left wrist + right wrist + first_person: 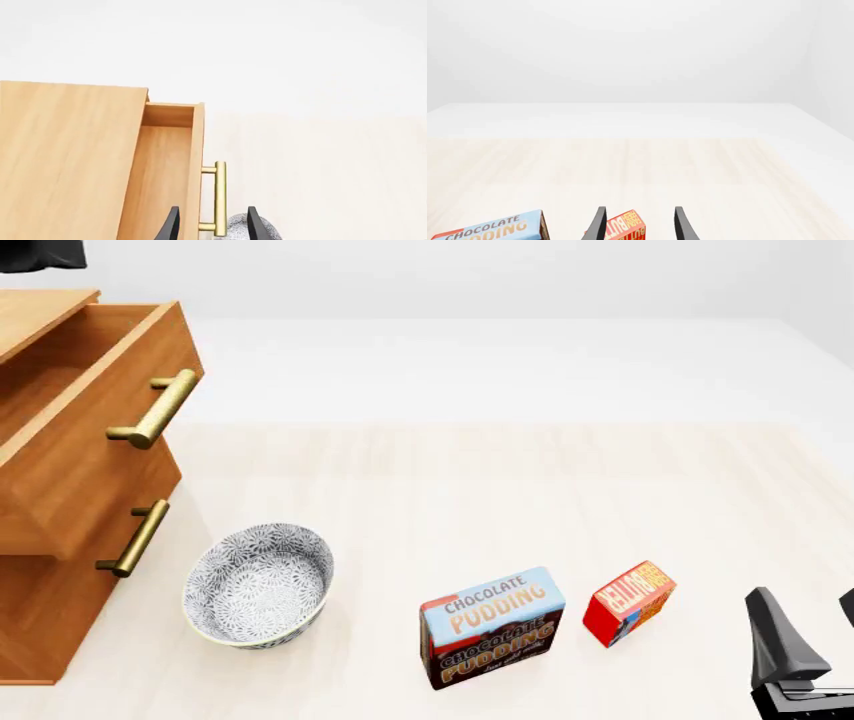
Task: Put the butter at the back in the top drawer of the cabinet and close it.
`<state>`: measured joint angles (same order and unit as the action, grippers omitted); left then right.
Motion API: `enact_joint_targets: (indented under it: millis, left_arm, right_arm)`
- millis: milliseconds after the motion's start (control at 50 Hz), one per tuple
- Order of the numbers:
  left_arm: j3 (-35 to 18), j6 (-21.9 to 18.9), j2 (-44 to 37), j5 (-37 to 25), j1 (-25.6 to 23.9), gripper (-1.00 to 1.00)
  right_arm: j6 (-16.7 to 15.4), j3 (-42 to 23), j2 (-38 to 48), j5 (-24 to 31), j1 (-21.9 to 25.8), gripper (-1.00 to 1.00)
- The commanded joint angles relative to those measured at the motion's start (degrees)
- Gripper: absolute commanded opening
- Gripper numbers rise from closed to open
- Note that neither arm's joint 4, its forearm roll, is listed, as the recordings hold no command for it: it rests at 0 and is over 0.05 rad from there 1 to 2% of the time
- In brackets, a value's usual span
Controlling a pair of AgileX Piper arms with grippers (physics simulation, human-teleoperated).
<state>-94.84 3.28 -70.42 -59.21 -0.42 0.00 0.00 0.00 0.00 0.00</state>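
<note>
Front view: right pincer (807, 635) seen low at the right edge, fingers apart, nothing between them. Butter (629, 602) found standing on the table (534, 470) just to the pincer's left, not touched. Pudding box (493, 626) noted upright just beyond the butter on that same side, a small gap between the two. Patterned bowl (256, 584) farther left again, near the foot of the cabinet (40, 600). Top drawer (94, 430) seen pulled out at the far left, well apart from the right pincer, brass handle (155, 408) facing the table; inside looked bare as far as visible. Second handle (132, 537) noted on the drawer below, that drawer closed.

Right wrist view: fingers (598, 225) spread, butter (626, 226) seen in line between them and ahead of the tips; contact not confirmed. Pudding box (490, 230) off to one side.

Left wrist view: left pincer (211, 225) open, holding nothing, tips either side of the drawer front's edge (195, 170) and the lower end of the handle (219, 197). Open drawer cavity (160, 170) beside the cabinet top (67, 160). Bowl (248, 227) partly visible past the tips.
</note>
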Motion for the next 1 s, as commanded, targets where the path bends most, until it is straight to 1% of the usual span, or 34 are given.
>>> enact_joint_targets:
  millis: [20,360,440,600,1000]
  left_arm:
    - [2.8,2.0,-0.9,1.8,0.2,1.00]
    - [6.1,3.1,-1.3,4.7,0.4,1.00]
    - [6.4,3.9,-1.4,5.1,0.0,1.00]
    - [8.0,3.4,-1.8,6.7,0.8,1.00]
    - [10.2,4.2,-3.0,8.8,1.0,1.00]
  right_arm:
    - [0.0,0.0,0.0,0.0,0.0,1.00]
    - [0.0,0.0,0.0,0.0,0.0,1.00]
    - [0.0,0.0,0.0,0.0,0.0,1.00]
    - [0.0,0.0,0.0,0.0,0.0,1.00]
    - [0.0,0.0,0.0,0.0,0.0,1.00]
